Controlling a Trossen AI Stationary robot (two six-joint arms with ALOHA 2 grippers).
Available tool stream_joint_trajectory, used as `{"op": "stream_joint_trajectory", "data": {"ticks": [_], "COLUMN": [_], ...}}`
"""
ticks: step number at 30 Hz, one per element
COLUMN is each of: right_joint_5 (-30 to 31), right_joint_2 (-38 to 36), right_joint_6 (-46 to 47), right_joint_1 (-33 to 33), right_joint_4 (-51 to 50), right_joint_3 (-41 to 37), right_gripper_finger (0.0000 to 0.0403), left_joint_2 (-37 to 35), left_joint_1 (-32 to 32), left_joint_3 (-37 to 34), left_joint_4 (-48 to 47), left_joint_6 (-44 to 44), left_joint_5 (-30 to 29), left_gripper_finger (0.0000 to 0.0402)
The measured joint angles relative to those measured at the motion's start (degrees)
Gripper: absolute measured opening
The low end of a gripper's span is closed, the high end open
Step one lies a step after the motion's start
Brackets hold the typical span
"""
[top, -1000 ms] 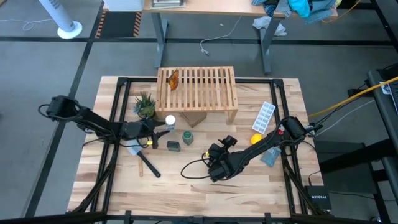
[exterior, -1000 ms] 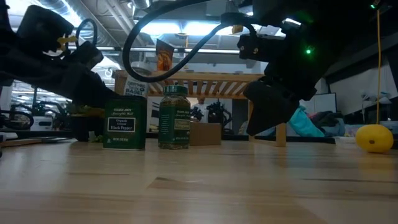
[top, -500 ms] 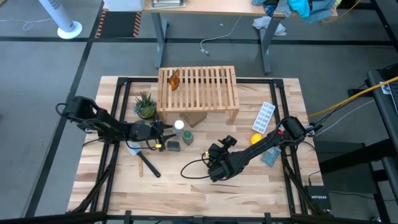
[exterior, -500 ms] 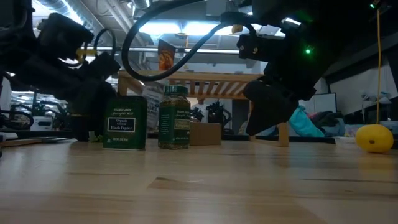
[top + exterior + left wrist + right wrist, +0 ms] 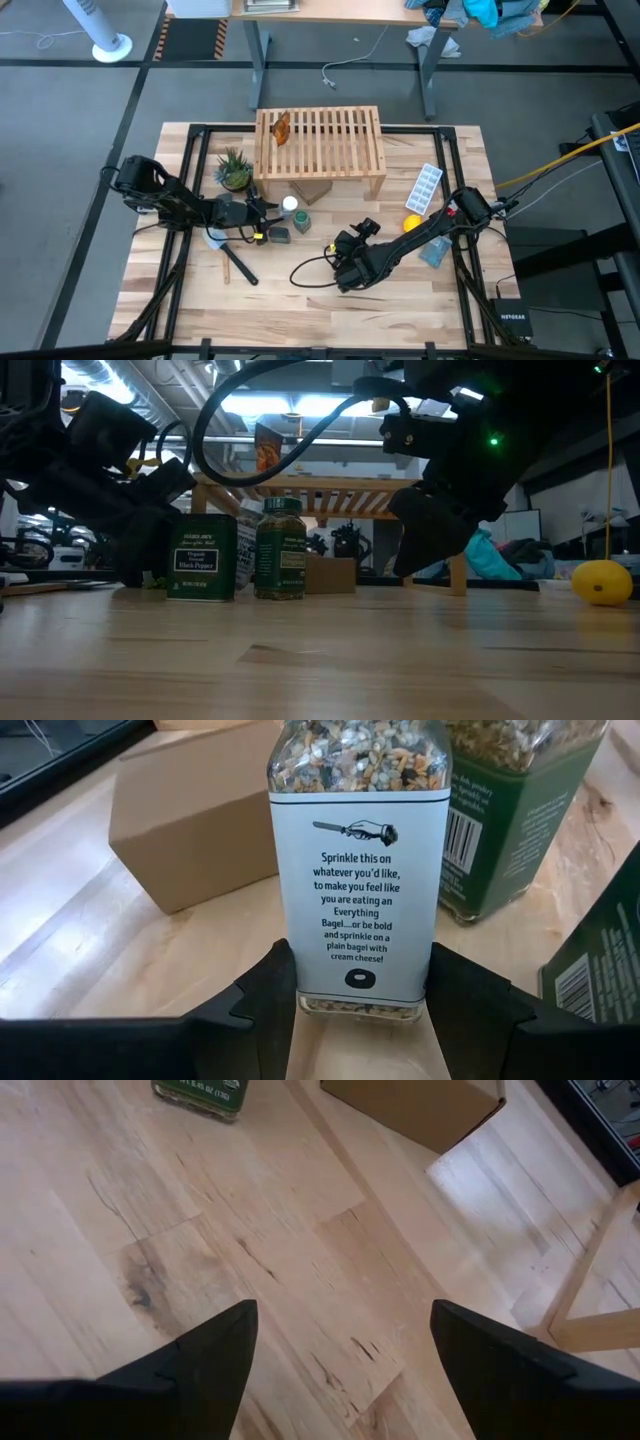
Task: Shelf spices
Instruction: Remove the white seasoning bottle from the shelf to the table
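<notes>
My left gripper [image 5: 268,211] reaches in from the table's left and is shut on the white-capped jar [image 5: 289,205], a clear jar of seasoning with a white label [image 5: 358,910]. The dark tin [image 5: 279,235] and the green-lidded jar [image 5: 303,221] stand on their bases just beside it, as the low view shows for the tin [image 5: 202,557] and the jar [image 5: 280,548]. The amber-orange bottle [image 5: 281,127] rests on the slatted top of the light-wood shelf [image 5: 330,142], at its left end. My right gripper [image 5: 343,1308] is open over bare tabletop near the middle [image 5: 345,268]. My left gripper pinches the white-capped jar's lower body [image 5: 300,990] between its two fingers [image 5: 268,985], one on each side. The fingers come level from the table's left. The jar is upright; whether its base is on the table or just above it, I cannot tell.
A cardboard box [image 5: 311,190] sits just beyond the jars, in front of the shelf. A small potted plant [image 5: 234,168] stands left of the shelf. A yellow lemon [image 5: 411,223] and a white ice tray [image 5: 428,187] lie to the right. A dark stick [image 5: 238,264] lies near the left.
My left gripper has moved toward the table's right and slightly toward its near edge, carrying the white-capped jar upright from beside the plant to a spot next to the cardboard box and the green-lidded jar. The right arm has kept still.
</notes>
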Motion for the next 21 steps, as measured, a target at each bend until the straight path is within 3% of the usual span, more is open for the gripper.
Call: {"op": "stream_joint_trajectory", "data": {"ticks": [21], "right_joint_5": [-2.0], "right_joint_2": [0.0], "right_joint_6": [0.0], "right_joint_1": [0.0], "right_joint_4": [0.4], "right_joint_3": [0.0], "right_gripper_finger": [0.0303], "left_joint_2": [-0.2], "left_joint_1": [0.0], "left_joint_3": [-0.5], "left_joint_4": [-4.0], "left_joint_6": [-2.7], "left_joint_5": [1.8], "left_gripper_finger": [0.0198]}}
